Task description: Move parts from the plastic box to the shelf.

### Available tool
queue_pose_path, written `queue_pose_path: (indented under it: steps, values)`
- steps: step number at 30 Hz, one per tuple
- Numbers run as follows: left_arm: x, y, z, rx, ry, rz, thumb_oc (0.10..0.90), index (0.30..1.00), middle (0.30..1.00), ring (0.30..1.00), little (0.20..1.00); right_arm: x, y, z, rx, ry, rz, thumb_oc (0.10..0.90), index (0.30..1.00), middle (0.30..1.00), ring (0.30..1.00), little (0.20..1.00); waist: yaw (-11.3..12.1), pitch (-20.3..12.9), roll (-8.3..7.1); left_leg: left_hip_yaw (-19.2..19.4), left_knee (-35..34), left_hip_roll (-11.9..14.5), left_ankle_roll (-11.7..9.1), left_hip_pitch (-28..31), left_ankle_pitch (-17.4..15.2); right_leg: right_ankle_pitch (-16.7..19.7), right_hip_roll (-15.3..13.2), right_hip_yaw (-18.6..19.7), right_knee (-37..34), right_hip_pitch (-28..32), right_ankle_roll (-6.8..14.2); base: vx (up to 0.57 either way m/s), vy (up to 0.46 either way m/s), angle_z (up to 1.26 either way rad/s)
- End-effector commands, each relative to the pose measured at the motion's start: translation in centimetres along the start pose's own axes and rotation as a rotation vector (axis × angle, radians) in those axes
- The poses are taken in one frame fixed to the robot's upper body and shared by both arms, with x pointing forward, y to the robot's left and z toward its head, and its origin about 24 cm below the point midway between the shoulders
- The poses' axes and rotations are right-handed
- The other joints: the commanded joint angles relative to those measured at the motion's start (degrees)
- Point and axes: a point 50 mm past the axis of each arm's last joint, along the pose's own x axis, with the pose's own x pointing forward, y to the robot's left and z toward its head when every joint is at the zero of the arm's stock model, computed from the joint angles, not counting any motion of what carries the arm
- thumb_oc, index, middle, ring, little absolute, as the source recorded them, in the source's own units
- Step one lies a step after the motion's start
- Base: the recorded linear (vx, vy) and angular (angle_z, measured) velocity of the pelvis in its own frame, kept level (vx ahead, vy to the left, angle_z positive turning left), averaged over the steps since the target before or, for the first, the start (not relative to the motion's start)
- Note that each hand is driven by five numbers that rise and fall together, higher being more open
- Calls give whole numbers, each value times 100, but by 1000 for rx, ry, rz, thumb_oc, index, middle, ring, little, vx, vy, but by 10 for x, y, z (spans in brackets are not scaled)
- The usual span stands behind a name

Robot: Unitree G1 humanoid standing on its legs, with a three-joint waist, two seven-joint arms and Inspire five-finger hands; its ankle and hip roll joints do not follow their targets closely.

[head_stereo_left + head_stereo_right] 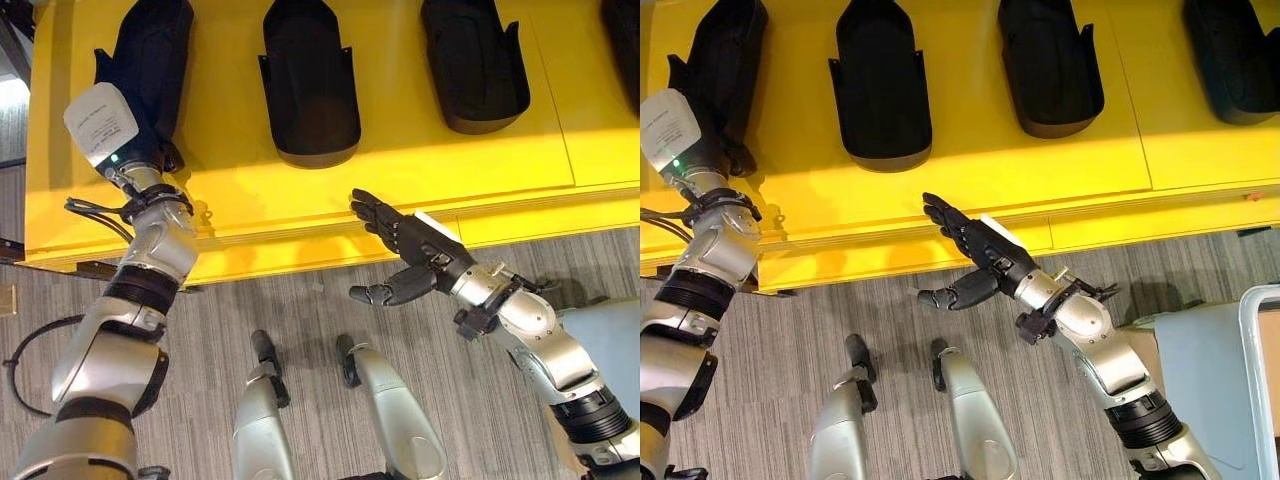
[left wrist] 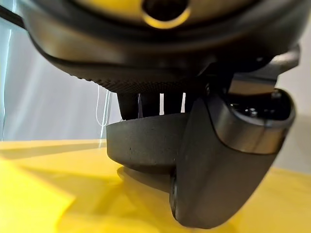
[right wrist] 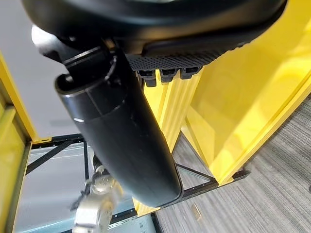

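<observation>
Held just above the yellow shelf (image 1: 420,165) at about ten o'clock, the black part (image 1: 150,60) has the left hand (image 2: 214,160) curled around its near end. Right hand (image 1: 405,245) hovers empty at four o'clock, fingers straight. If the left hand lifts away before its fingers release, I think the part could drag toward the shelf edge.

We see grey striped carpet (image 1: 300,330) below the shelf edge, and a pale blue bin (image 1: 1215,370) standing on it.
</observation>
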Motion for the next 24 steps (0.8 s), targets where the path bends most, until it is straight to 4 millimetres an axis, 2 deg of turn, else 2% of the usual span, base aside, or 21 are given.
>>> queue_pose_path:
  steps: [1,11,16,24]
  values:
    - [8,10,11,-51,-5,24,400,300,300,300,300,-7,9,-18,44,69,39,900,1000,1000,1000,1000,-314,-303,-20,-102,281,224,52,243,-590,-38,-310,-192,-35,121,364,-1,2,-11]
    - [-3,-5,-1,-107,104,-12,400,300,300,300,300,-6,11,-18,52,64,33,900,1000,1000,1000,1000,-299,-282,-49,-126,337,210,56,219,-597,-68,-292,-184,-4,121,342,0,0,-1]
    - [-19,-22,-10,-128,174,-40,400,300,300,300,300,-4,14,-17,64,53,23,900,1000,1000,1000,1000,-228,-263,-52,-155,303,192,75,241,-609,-71,-284,-220,-41,162,341,5,-38,-1]
    - [-32,-34,-14,-145,206,-60,400,300,300,300,300,-2,16,-17,83,47,13,900,1000,1000,1000,1000,-154,-213,-84,-213,374,186,92,170,-607,-80,-259,-268,-12,162,320,0,-37,-1]
